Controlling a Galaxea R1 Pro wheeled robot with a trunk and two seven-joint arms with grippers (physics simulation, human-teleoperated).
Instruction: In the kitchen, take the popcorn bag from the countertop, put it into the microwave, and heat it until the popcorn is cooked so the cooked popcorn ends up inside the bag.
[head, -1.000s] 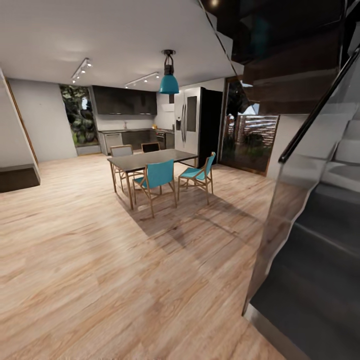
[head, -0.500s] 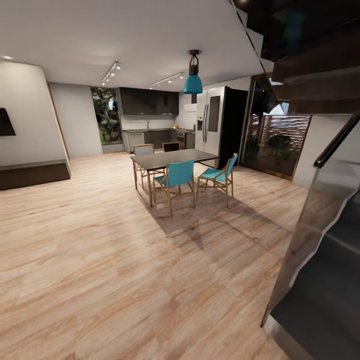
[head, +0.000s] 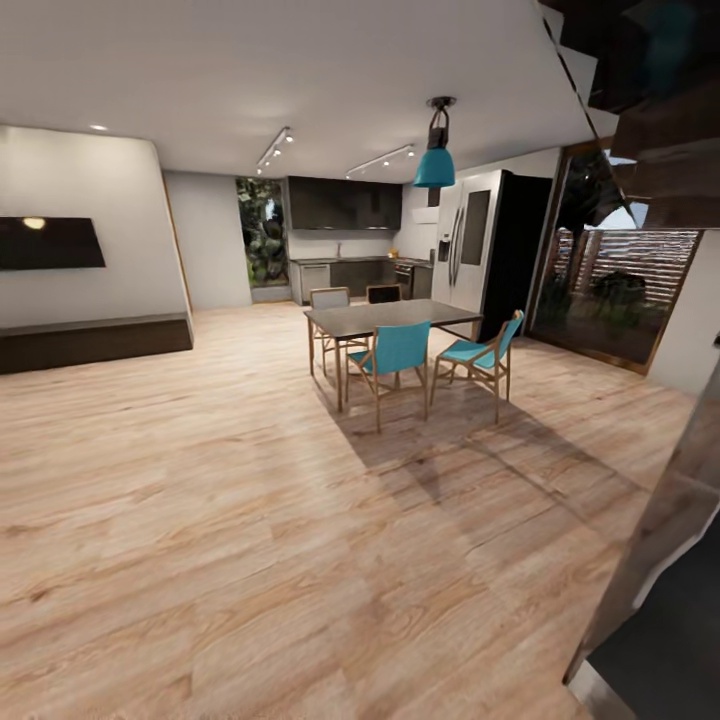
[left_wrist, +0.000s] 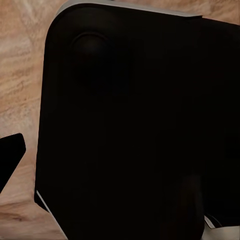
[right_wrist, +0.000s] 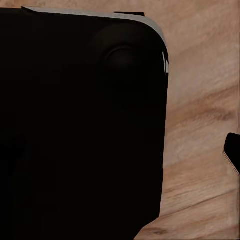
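Head view puts you in an open room on a light wood plank floor (head: 250, 520), well short of the kitchen. A dark rectangular dining table (head: 390, 318) stands mid-room with two teal-seated wooden chairs (head: 398, 352) on its near side and two darker chairs on its far side. A teal cone pendant lamp (head: 435, 165) hangs above the table. Behind it runs the dark kitchen run, with a grey countertop bench (head: 345, 261) under dark wall cabinets (head: 345, 204). A tall steel and black fridge (head: 480, 250) stands beside that run. A flat black wall screen (head: 50, 243) hangs over a low dark ledge (head: 95, 340) on the white wall. A glass stair panel (head: 665, 540) cuts in at the near edge. A big window with slatted fence outside (head: 620, 275) sits past the fridge.

The popcorn bag and microwave are too far and too small to pick out; you cannot tell where on the bench they sit.

Left wrist view gives you a big black rounded body panel (left_wrist: 125, 125) over wood floor, with one dark tip at the edge. Right wrist view is much the same, black rounded panel (right_wrist: 80, 125) and floor beside it. You cannot tell how far either claw is open, or whether either has hold of anything.
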